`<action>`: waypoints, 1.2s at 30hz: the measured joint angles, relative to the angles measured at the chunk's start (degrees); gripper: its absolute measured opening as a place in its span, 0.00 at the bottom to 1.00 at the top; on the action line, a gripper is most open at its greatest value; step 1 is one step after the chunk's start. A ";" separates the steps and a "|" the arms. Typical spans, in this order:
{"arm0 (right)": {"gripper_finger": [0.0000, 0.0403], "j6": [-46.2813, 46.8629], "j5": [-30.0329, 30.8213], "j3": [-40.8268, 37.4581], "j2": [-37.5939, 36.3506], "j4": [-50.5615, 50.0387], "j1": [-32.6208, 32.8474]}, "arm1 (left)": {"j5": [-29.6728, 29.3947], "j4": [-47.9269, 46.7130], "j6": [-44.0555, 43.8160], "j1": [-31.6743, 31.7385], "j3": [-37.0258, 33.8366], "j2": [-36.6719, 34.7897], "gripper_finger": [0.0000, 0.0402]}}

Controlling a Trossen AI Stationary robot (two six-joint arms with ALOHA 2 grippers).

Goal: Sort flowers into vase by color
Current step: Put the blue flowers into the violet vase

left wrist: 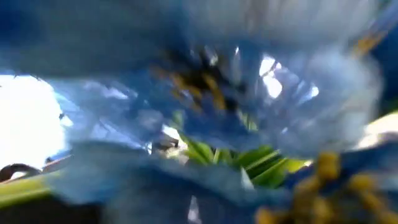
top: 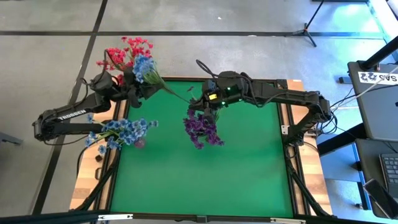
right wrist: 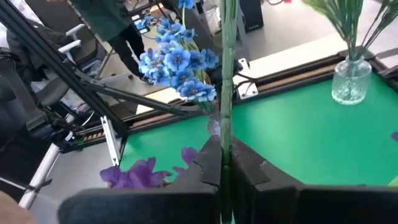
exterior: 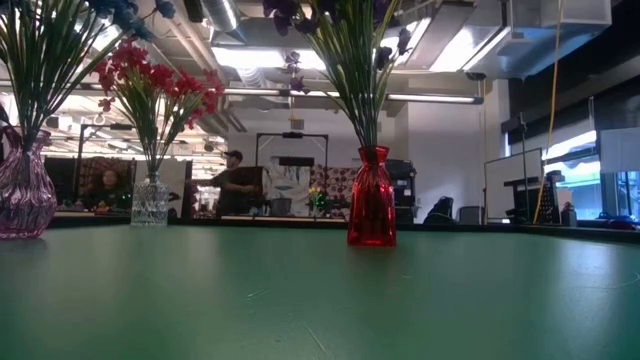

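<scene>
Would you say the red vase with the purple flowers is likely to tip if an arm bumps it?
Probably yes. The red vase is slim, and the purple flowers stand tall and spread well above it, so it looks top-heavy. It appears to be glass, so likely fragile. On the smooth green table a low nudge might slide it instead.

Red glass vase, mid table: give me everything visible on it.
The red glass vase is a translucent deep-red bottle shape: a wide rounded body narrowing to a slim neck with a slightly flared lip. It stands upright on the green table mat. Thin green stems fan up out of its neck, carrying dark purple flowers. From above the blossoms hide the vase. The right gripper is shut on a green stem over the purple blossoms; whether that stem sits in the vase cannot be told.
</scene>
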 joint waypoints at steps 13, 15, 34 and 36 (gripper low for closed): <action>0.05 -1.33 -0.10 0.00 0.00 0.90 -0.02 | -0.62 -0.41 3.34 0.00 0.01 -2.23 0.17; 0.05 -1.97 -0.05 0.00 0.00 1.11 -0.02 | -1.40 -0.67 4.46 -0.02 0.01 -2.59 0.08; 0.53 -7.00 10.91 0.01 -7.38 4.61 0.00 | 17.93 -37.86 23.22 0.00 19.26 -6.90 0.01; 0.55 -7.51 11.94 0.02 -8.44 4.68 0.00 | 19.03 -41.09 23.89 0.00 21.45 -8.47 0.01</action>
